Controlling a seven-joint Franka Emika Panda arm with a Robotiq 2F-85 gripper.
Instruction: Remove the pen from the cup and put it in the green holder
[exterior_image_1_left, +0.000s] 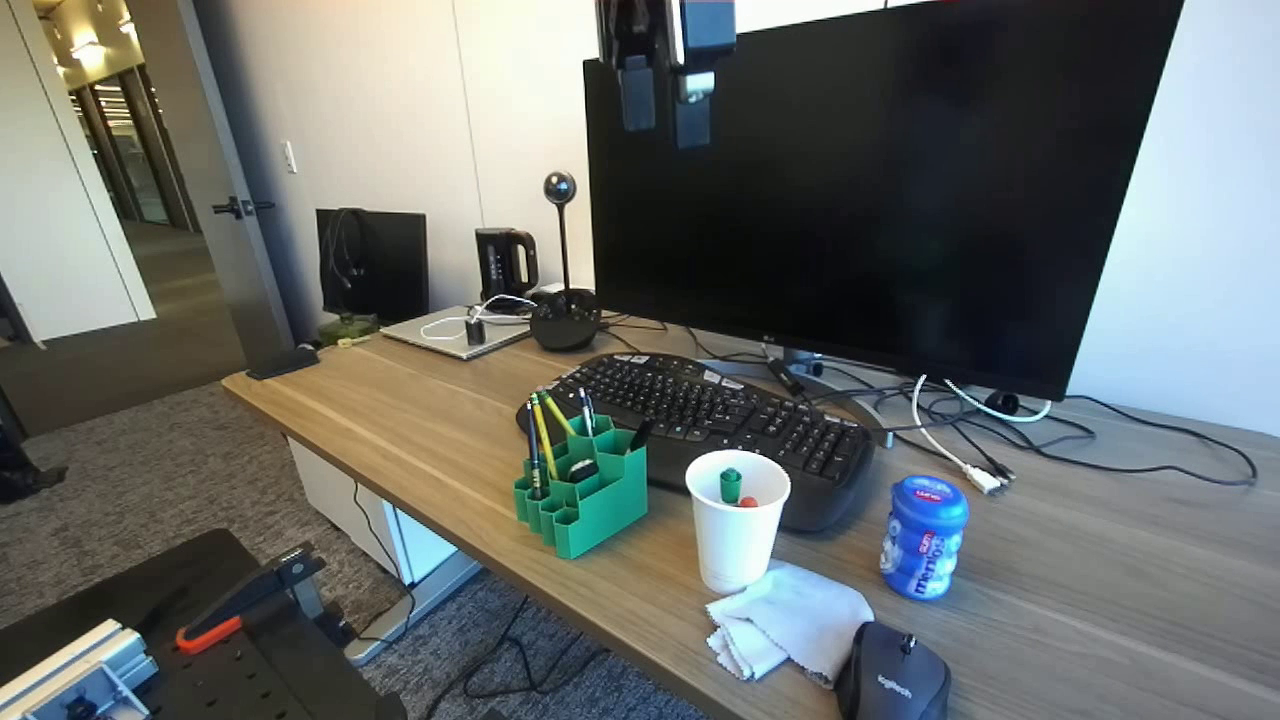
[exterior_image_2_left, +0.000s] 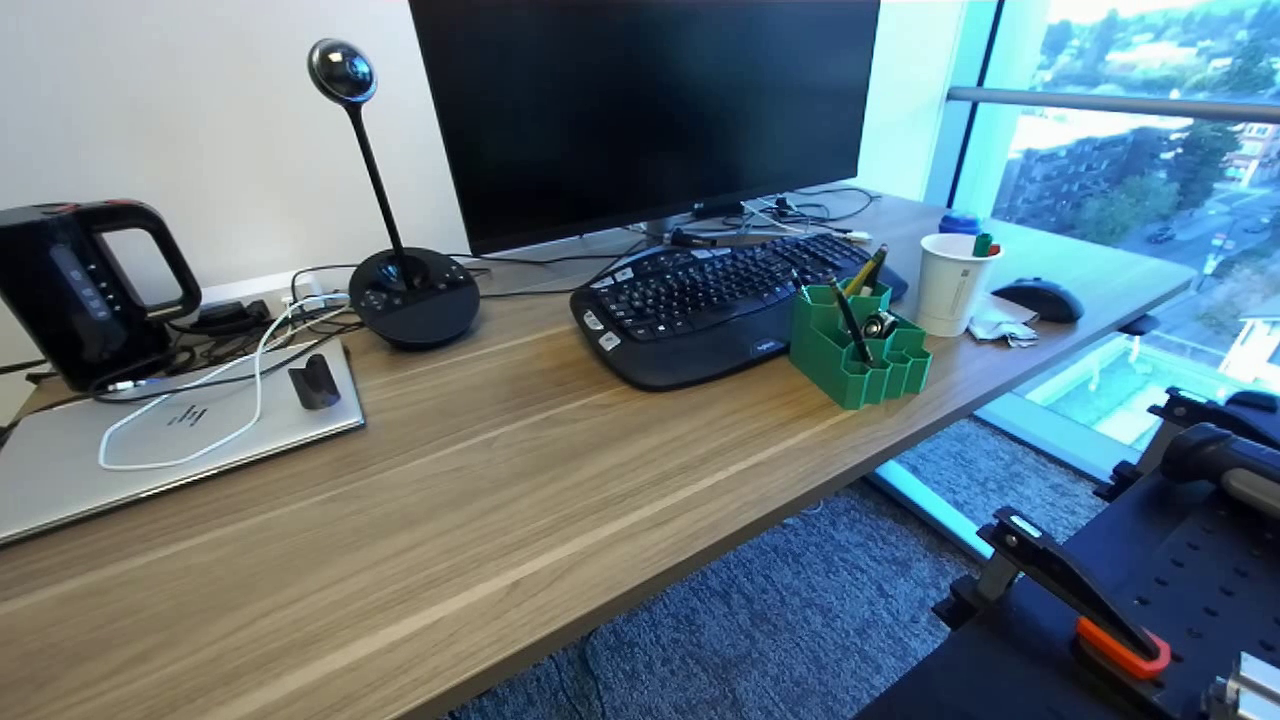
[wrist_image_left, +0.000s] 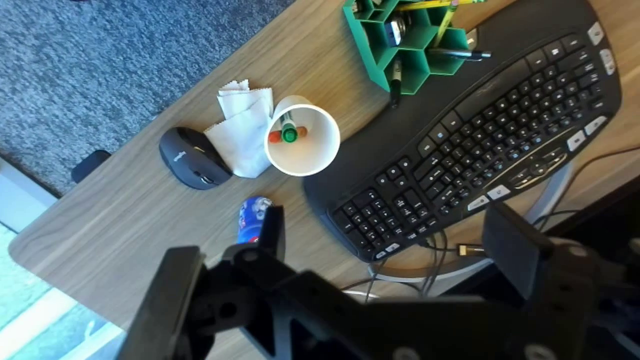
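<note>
Wooden desk (exterior_image_2_left: 560, 470), bare between cup (exterior_image_1_left: 733, 545) and green holder (exterior_image_1_left: 608, 515) by its edge (exterior_image_1_left: 480, 546), gripper (exterior_image_1_left: 664, 120) wide

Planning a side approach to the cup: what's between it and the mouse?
A folded pale cloth lies between the mouse and the cup; plainest in the wrist view, and both exterior views show it too.

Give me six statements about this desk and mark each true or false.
1. The white paper cup stands apart from the green desk organizer. True.
2. The organizer is empty. False: it holds pencils, among other things.
3. A green-capped marker pen is inside the cup. True.
4. The cup lies on its side. False: it stands upright.
5. The pincer hangs open. True.
6. The pincer grips the marker pen. False: it grips nothing.
</note>
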